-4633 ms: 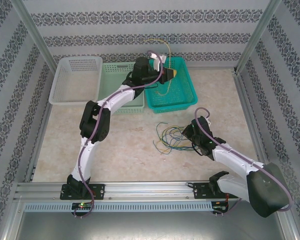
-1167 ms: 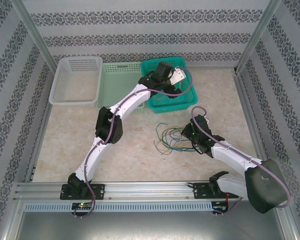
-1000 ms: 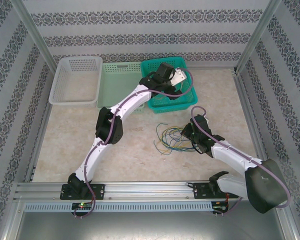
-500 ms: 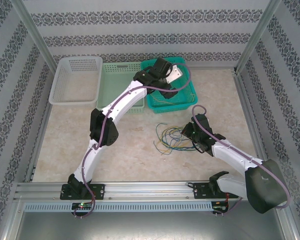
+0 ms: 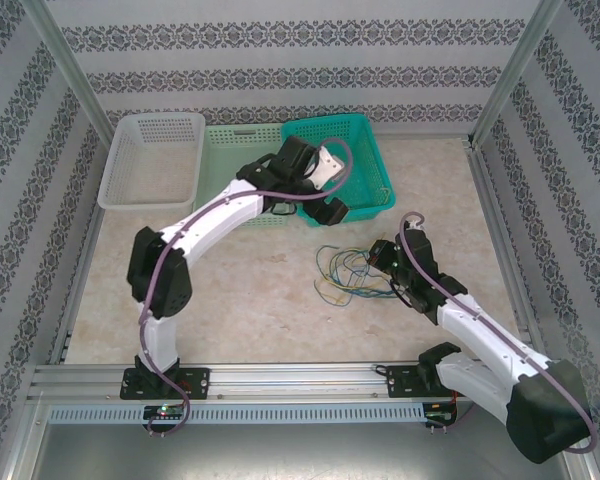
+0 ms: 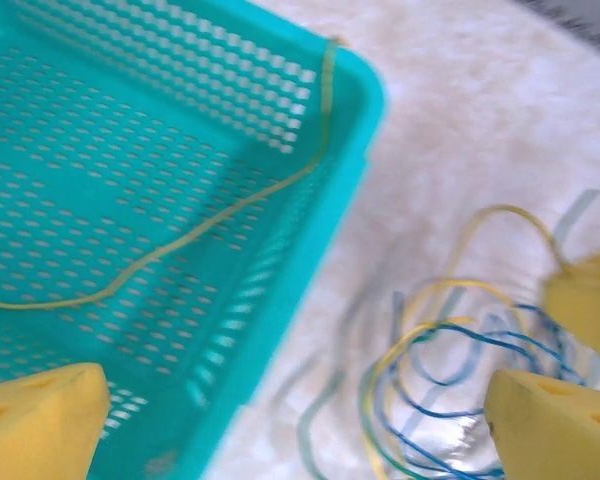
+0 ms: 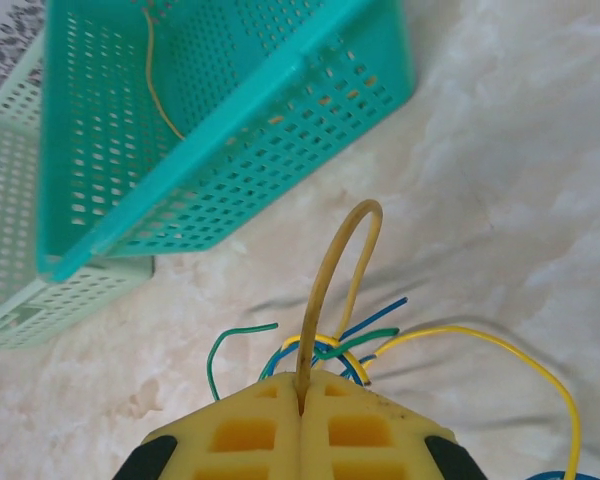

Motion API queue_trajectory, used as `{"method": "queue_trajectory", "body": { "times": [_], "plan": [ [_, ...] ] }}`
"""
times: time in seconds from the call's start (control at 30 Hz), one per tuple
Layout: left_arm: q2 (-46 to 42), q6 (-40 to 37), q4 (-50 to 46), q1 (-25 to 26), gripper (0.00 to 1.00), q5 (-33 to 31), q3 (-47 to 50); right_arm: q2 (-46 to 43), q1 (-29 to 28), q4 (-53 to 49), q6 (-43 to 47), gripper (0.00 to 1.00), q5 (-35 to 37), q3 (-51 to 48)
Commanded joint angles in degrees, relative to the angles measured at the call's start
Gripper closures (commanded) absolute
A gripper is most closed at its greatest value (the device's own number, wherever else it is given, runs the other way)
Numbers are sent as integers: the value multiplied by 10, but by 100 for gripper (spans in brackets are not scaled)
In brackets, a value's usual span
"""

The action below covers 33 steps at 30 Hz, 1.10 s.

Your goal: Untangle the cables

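The right fingers (image 7: 250,430) pinch 1 yellow cable (image 7: 318,285) in the tangle (image 5: 345,272), so the spread left fingers (image 6: 550,420) should next take it from them.

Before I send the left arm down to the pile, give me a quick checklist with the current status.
1. Left gripper open and empty: ok.
2. Right gripper shut on a yellow wire loop: ok.
3. Loose yellow wire inside the teal basket: ok; one end climbs to the rim.
4. Pile of wires on the table separated: not ok; green, blue and yellow strands cross.
5. Left fingers above the basket wall: ok.
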State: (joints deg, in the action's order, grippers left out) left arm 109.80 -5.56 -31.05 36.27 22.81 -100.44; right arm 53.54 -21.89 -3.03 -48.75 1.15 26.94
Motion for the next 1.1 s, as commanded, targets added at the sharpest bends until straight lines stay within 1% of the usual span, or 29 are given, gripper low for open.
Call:
{"method": "queue_trajectory", "body": {
  "times": [0.0,0.13,0.27,0.53,0.77,0.93,1.07],
  "plan": [
    [-19,20,78,-1,8,126,71,-16,0,7,19,100,-6,-11],
    [1,30,66,12,17,178,86,-29,-5,17,29,100,-15,-4],
    [22,47,100,30,20,213,90,-40,-9,21,43,100,-20,6],
    [69,116,146,51,26,243,76,-66,-14,51,56,100,-25,-4],
    [86,124,148,60,28,228,77,-97,-14,71,67,100,-15,-13],
    [102,156,146,61,37,182,62,-101,-15,85,66,100,-26,-14],
    [113,167,124,61,37,138,46,-101,-16,100,62,100,-45,-10]
  ]
}}
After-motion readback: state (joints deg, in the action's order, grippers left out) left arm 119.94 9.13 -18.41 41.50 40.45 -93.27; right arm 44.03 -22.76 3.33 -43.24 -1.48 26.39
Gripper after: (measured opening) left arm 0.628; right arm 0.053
